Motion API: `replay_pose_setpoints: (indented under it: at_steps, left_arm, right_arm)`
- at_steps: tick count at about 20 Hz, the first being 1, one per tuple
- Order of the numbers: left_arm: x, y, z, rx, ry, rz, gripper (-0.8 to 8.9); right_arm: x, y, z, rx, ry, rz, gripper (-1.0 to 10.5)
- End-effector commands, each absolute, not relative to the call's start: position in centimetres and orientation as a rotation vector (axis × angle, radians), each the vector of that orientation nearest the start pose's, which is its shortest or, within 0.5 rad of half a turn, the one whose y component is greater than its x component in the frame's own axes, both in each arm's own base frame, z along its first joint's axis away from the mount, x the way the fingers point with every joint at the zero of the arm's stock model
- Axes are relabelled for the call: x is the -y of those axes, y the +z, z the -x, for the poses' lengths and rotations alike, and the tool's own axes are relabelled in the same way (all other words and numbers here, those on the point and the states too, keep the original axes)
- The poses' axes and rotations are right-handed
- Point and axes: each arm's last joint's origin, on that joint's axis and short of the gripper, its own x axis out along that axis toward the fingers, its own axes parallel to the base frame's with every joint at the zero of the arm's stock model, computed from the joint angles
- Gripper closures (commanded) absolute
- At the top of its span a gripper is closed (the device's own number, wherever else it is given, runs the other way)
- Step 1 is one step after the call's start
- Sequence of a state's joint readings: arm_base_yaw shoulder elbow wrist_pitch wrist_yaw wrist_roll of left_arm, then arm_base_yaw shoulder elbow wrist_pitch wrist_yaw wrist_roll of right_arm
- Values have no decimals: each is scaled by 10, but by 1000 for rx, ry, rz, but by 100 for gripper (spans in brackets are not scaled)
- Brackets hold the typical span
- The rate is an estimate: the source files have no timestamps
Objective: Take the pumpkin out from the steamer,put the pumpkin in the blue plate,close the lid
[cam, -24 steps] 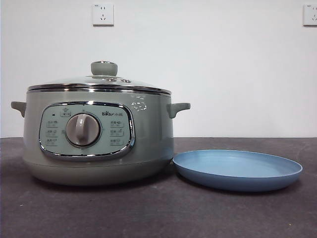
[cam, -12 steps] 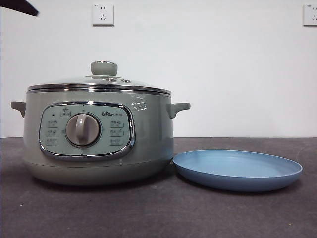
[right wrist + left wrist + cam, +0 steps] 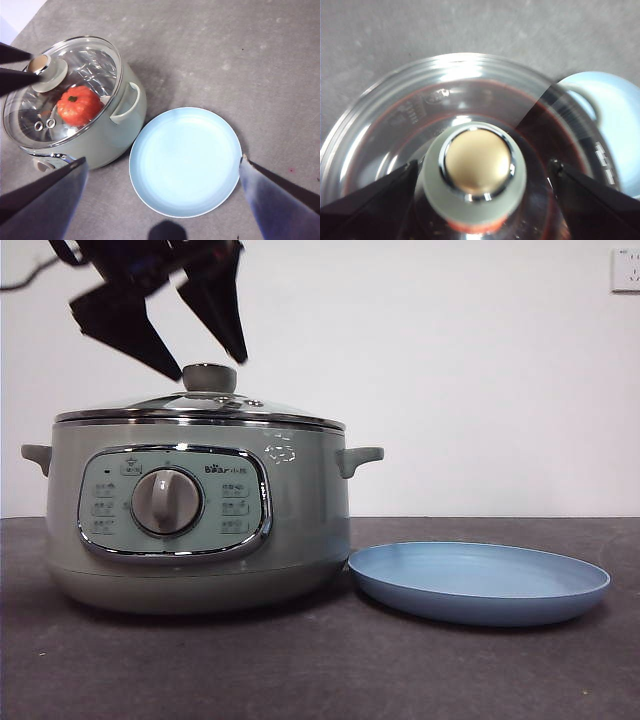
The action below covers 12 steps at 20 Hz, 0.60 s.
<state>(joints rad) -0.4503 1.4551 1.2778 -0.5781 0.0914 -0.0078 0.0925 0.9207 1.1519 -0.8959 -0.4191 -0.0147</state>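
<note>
Now left hand descended, open astride lid knob

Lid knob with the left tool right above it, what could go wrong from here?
1. The left tool is open astride the knob; the round knob may slip when gripped.
2. The lid is glass; a tilted lift could drop it.
3. The plate touches the steamer and may get nudged.

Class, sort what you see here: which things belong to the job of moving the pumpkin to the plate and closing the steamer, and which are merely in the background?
Part of the job: steamer; lid, on it; pumpkin, inside under the glass; blue plate; left gripper, open around the lid's knob.

Just there: wall sockets; grey table; right gripper, waiting above.
</note>
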Motion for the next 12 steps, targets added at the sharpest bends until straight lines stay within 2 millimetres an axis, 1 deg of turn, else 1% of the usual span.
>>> replay_pose_setpoints:
  at_steps: [1,4,5,6,8,9,12]
  left_arm:
    - [142,310,-285,-749,-512,-148,378]
    - [145,309,-286,-740,-517,-148,385]
    - [145,309,-286,-737,-519,-149,451]
    - [146,309,-286,-736,-527,-164,572]
    - [146,309,-285,-735,-540,-193,772]
    - [146,308,-285,-737,-542,-199,829]
    - [146,308,-285,-738,-540,-200,822]
  right_arm:
    - [-27,371,-158,-655,497,-99,442]
    - [-27,371,-158,-654,496,-98,442]
    - [-27,371,-158,-655,496,-98,442]
    - [-27,371,-158,-655,496,-99,443]
    - [-27,371,-158,-655,496,-98,443]
    - [-27,371,-158,-655,496,-98,443]
    - [-27,371,-158,-655,496,-98,443]
